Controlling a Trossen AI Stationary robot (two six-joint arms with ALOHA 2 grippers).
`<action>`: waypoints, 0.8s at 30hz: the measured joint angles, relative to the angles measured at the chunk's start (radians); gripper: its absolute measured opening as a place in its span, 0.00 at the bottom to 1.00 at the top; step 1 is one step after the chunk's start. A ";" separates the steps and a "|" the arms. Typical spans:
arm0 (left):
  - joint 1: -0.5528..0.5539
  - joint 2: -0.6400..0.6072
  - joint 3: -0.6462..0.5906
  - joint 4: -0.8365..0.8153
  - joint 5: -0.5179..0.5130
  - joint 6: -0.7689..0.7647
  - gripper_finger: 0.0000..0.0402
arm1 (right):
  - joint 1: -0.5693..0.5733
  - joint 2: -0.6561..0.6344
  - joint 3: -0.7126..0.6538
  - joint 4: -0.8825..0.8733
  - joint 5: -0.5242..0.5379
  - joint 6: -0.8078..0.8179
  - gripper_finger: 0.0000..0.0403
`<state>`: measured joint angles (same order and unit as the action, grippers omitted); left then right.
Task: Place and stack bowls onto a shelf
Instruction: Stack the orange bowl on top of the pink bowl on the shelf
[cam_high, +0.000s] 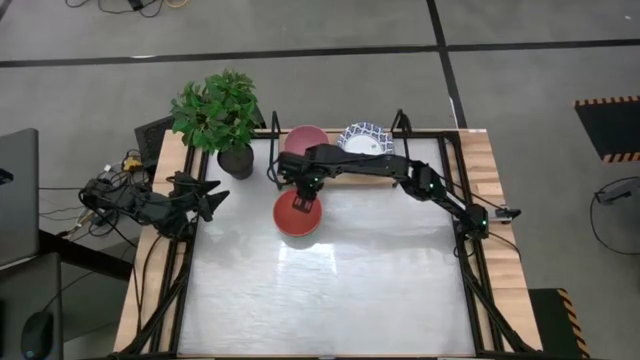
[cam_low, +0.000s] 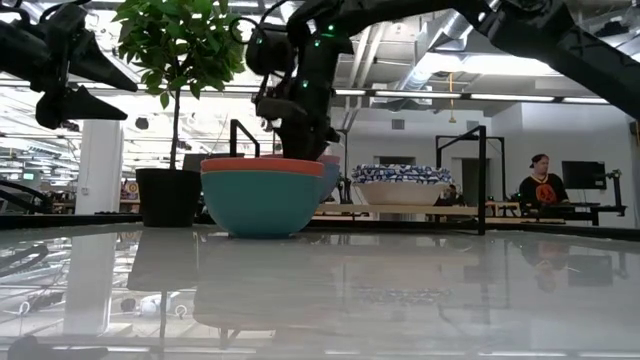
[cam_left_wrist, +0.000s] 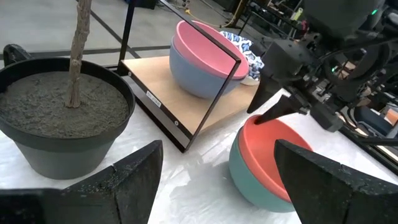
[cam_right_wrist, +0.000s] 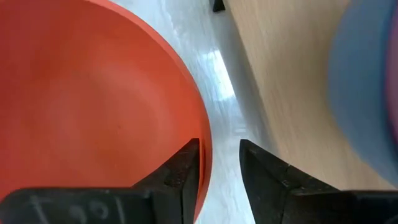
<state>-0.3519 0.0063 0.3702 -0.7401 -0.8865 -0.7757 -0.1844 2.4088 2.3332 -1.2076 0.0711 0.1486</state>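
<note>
A red bowl (cam_high: 297, 218) sits nested in a teal bowl (cam_low: 260, 205) on the table just before the shelf (cam_high: 335, 172). My right gripper (cam_right_wrist: 219, 152) hangs over the red bowl's far rim, open by a narrow gap, one finger inside and one outside. On the shelf's plank rest a pink bowl nested in a blue one (cam_left_wrist: 202, 59) and a white bowl with a blue pattern (cam_high: 365, 138). My left gripper (cam_high: 213, 196) waits open at the table's left, beside the plant pot. My right gripper comes from above, pointing down, astride the red bowl's rim (cam_right_wrist: 206, 146) on the side toward the shelf. Bright tabletop shows between the rim and the outer finger (cam_right_wrist: 261, 177). Whether the inner finger (cam_right_wrist: 186, 171) touches the bowl's inside wall, I cannot tell.
A dark pot (cam_left_wrist: 62, 121) with a leafy plant (cam_high: 215, 108) stands at the shelf's left end, close to my left gripper. The shelf's black wire end frame (cam_left_wrist: 186, 81) rises between pot and bowls. The glossy tabletop (cam_high: 330, 290) stretches toward the near edge. A person (cam_low: 541, 180) sits far behind.
</note>
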 joint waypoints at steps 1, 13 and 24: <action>0.000 0.000 0.000 0.000 0.000 0.000 0.73 | 0.000 -0.006 0.000 -0.003 0.000 0.000 0.34; 0.000 0.000 0.000 0.000 0.000 0.000 0.73 | 0.002 -0.009 0.000 -0.013 0.002 0.007 0.13; 0.000 0.000 0.000 0.000 0.000 0.000 0.73 | 0.007 -0.014 0.023 -0.055 -0.016 0.027 0.07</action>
<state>-0.3521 0.0063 0.3702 -0.7399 -0.8866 -0.7753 -0.1777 2.3947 2.3559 -1.2626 0.0554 0.1757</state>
